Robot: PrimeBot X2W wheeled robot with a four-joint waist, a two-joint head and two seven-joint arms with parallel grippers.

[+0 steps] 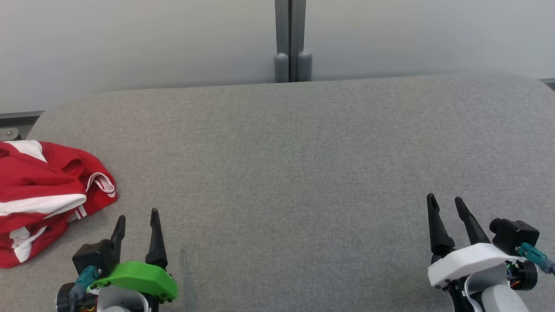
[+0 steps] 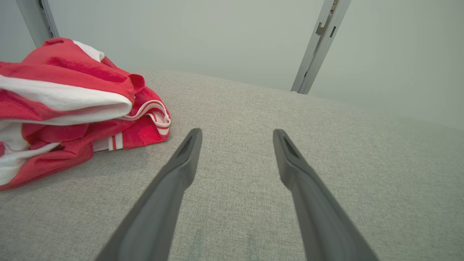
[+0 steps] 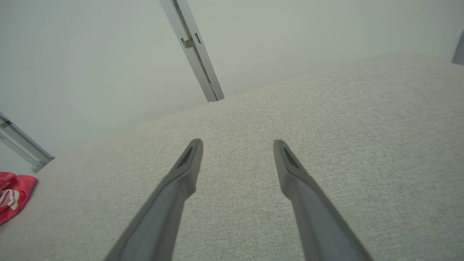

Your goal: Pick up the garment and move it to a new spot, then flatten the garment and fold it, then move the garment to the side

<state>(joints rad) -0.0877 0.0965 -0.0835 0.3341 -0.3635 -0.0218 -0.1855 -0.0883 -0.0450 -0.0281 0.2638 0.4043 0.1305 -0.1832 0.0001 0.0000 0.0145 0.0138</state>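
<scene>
left tool [image 1: 138, 213] spread wide, empty, right tool [image 1: 445, 197] likewise

Left gripper [image 2: 237, 131] spread wide beside a crumpled garment [image 2: 72, 108].

Its two dark fingers [image 2: 174, 181] stand well apart over the grey woven surface [image 2: 362, 163], with bare cloth showing between the tips. The red garment, with white panels and striped trim, lies bunched to the left, its nearest hem just beside the left fingertip. On the far side stand a pale wall [image 2: 217, 36] and a grey post [image 2: 319, 47].
</scene>
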